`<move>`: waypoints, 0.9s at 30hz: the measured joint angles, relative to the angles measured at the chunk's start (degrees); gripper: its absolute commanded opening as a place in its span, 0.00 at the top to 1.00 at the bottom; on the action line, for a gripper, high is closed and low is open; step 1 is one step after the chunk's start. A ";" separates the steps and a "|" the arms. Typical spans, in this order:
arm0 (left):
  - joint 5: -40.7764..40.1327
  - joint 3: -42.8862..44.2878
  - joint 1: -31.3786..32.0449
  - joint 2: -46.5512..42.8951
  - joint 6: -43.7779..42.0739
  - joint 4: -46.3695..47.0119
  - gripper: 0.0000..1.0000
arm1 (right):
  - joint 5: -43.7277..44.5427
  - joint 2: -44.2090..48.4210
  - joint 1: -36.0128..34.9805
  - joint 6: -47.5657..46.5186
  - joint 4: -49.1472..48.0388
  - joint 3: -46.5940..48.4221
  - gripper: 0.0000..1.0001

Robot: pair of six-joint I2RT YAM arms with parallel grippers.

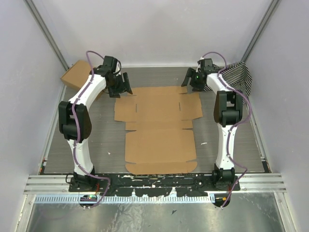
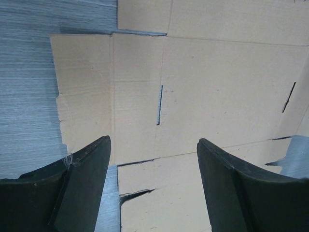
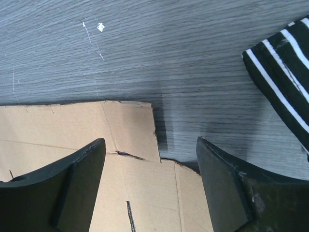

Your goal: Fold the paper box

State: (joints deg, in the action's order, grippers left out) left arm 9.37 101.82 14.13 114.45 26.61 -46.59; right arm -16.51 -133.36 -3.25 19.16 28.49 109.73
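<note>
Cardboard stock for the task, a plain brown corrugated die-cut paper box (image 1: 159, 130), lies unfolded and flat on the grey wood-grain desk (image 1: 96, 135). It runs from just short of the near edge, midway between the two arm bases, up into the far half of the desk. Its widest panel, with side flaps and slits, is at the far end. The left gripper (image 1: 121, 89) is positioned over the far-left corner of the sheet. In the left wrist view this gripper (image 2: 152, 140) has its black jaws spread wide, with nothing between them, and the paper box (image 2: 203, 87) lies flat below with narrow slits visible. The right gripper (image 1: 192, 82) is positioned at the far-right corner of the sheet. In the right wrist view this gripper (image 3: 150, 140) also has its jaws set wide and grips nothing; the corner of the paper box (image 3: 72, 140) lies under the left jaw and bare desk under the other. A small, fully formed brown cardboard box (image 1: 77, 75) sits in the far-left corner of the desk, well apart from the sheet. A black-and-white striped cloth (image 1: 241, 77) lies in the far-right corner, near the right gripper and visible at the right margin of its wrist view (image 3: 285, 63).
</note>
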 measured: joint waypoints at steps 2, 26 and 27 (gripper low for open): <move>0.02 -0.46 0.00 -0.09 0.00 -0.02 0.22 | -0.52 -0.46 0.00 -0.02 -0.28 0.07 0.24; 0.22 -4.57 0.00 -2.29 0.02 0.42 0.23 | -3.08 -2.97 -2.10 -0.66 -2.10 1.40 0.57; 0.22 -4.57 0.00 -2.29 0.02 0.42 0.23 | -3.08 -2.99 -2.23 -0.74 -2.10 1.40 0.61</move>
State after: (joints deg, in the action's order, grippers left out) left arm 9.58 97.25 14.13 112.16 26.63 -46.17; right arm -19.59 -136.35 -5.48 18.41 26.39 111.13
